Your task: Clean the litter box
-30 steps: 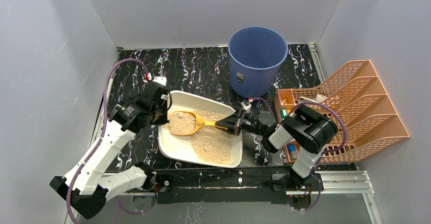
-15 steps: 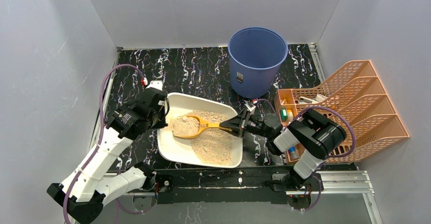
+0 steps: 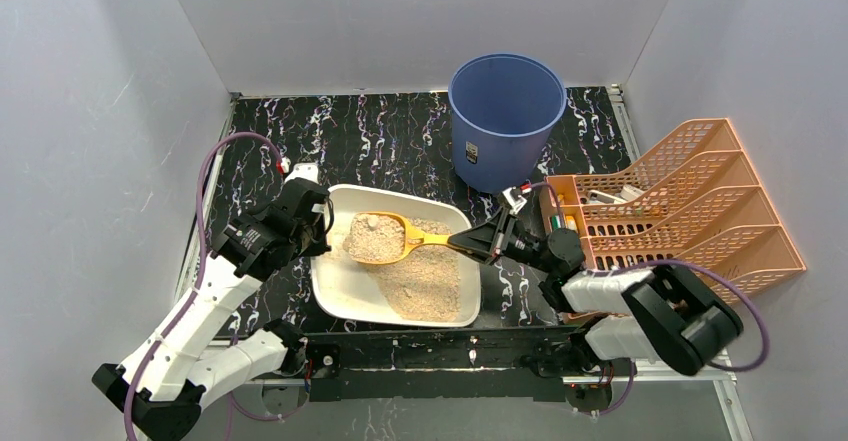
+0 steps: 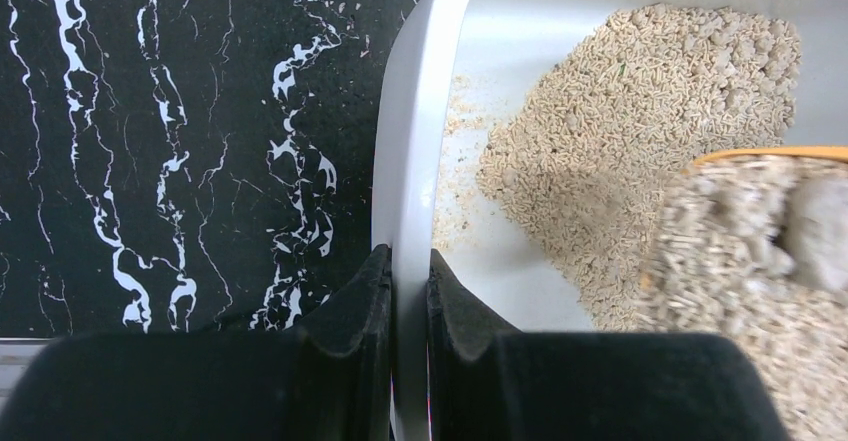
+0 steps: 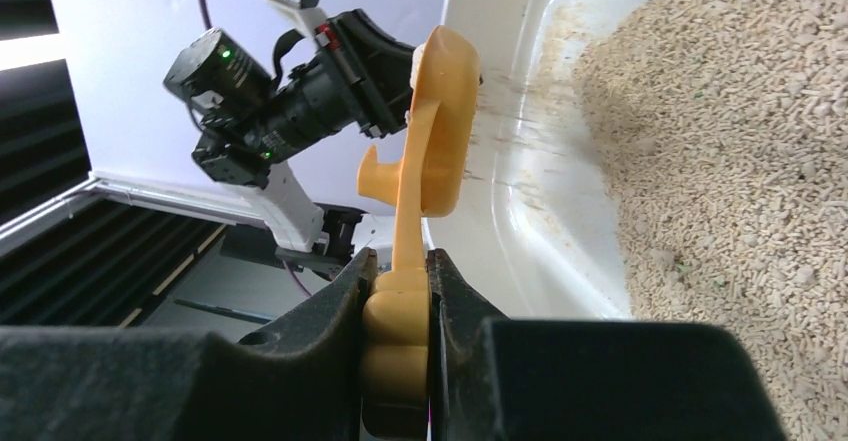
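On the marbled table (image 3: pixel 400 131), left gripper (image 4: pixel 410 283) pinches the litter box (image 3: pixel 400 193) rim at nine o'clock, right gripper (image 5: pixel 400 273) clamps the scoop (image 3: pixel 425 241).

Black marbled table (image 3: pixel 380 141) carries litter box (image 3: pixel 340 286), blue bucket (image 3: pixel 500 151), orange rack (image 3: pixel 700 211).

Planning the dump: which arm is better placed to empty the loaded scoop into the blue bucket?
Right. The right tool grips the scoop, heaped with litter over the litter box, and the bucket stands nearer that arm. The left tool is clamped on the box rim.
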Robot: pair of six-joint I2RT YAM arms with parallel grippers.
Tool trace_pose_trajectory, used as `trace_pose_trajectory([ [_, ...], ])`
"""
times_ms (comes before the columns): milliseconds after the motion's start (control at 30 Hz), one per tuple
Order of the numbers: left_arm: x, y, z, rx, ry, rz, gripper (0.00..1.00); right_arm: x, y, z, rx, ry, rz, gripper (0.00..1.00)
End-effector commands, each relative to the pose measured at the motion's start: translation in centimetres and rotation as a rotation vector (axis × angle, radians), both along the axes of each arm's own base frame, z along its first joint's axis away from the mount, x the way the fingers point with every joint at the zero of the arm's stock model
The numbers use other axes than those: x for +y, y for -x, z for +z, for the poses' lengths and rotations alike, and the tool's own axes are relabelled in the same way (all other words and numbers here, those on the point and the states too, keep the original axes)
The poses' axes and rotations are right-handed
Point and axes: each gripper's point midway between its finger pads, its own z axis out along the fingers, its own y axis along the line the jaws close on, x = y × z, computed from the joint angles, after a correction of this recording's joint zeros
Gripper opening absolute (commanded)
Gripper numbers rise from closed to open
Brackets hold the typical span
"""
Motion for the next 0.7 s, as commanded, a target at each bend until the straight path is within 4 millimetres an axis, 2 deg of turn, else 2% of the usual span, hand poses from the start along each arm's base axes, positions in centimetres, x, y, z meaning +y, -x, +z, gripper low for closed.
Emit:
trace_pose_trajectory([
  [0, -1.8, -2.2, 3.3, -0.153, 0.151, 0.05, 0.0, -1.3, 0.2, 1.9, -0.106, -0.012, -0.051, 0.01],
  [67, -2.0, -2.3, 3.2, -0.148, 0.153, 0.041, 0.0, -1.2, 0.5, 2.4, -0.14, 0.006, -0.034, 0.01],
  [167, -2.3, -2.4, 3.2, -0.146, 0.161, 0.032, 0.0, -2.4, -0.4, 2.6, -0.115, 0.005, -0.113, 0.01],
  [233, -2.5, -2.5, 3.3, -0.154, 0.173, 0.029, 0.0, -2.1, 0.4, 3.1, -0.141, 0.009, -0.054, 0.01],
  [333, -2.7, -2.5, 3.3, -0.153, 0.179, 0.024, 0.0, -3.7, -0.9, 2.7, -0.061, -0.019, -0.14, 0.01],
  [400, -2.8, -2.5, 3.2, -0.15, 0.182, 0.02, 0.0, -2.8, 0.5, 4.3, -0.13, -0.031, -0.056, 0.01],
  [433, -2.9, -2.5, 3.2, -0.148, 0.183, 0.018, 0.0, -2.6, 0.5, 4.8, -0.154, -0.025, -0.046, 0.01],
  [500, -3.0, -2.6, 3.1, -0.149, 0.188, 0.014, 0.0, -4.1, -1.2, 3.3, -0.074, -0.007, -0.147, 0.01],
  [533, -3.1, -2.6, 3.1, -0.152, 0.192, 0.013, 0.0, -4.4, -1.2, 3.8, -0.073, -0.033, -0.163, 0.01],
  [600, -3.2, -2.6, 3.1, -0.149, 0.196, 0.009, 0.0, -3.3, 0.2, 5.7, -0.146, -0.041, -0.068, 0.01],
  [633, -3.3, -2.6, 3.1, -0.149, 0.197, 0.006, 0.0, -3.3, 0.4, 6.0, -0.167, -0.037, -0.064, 0.01],
  [667, -3.3, -2.7, 3.0, -0.15, 0.198, 0.004, 0.0, -3.9, -0.6, 5.3, -0.143, -0.018, -0.114, 0.01],
])
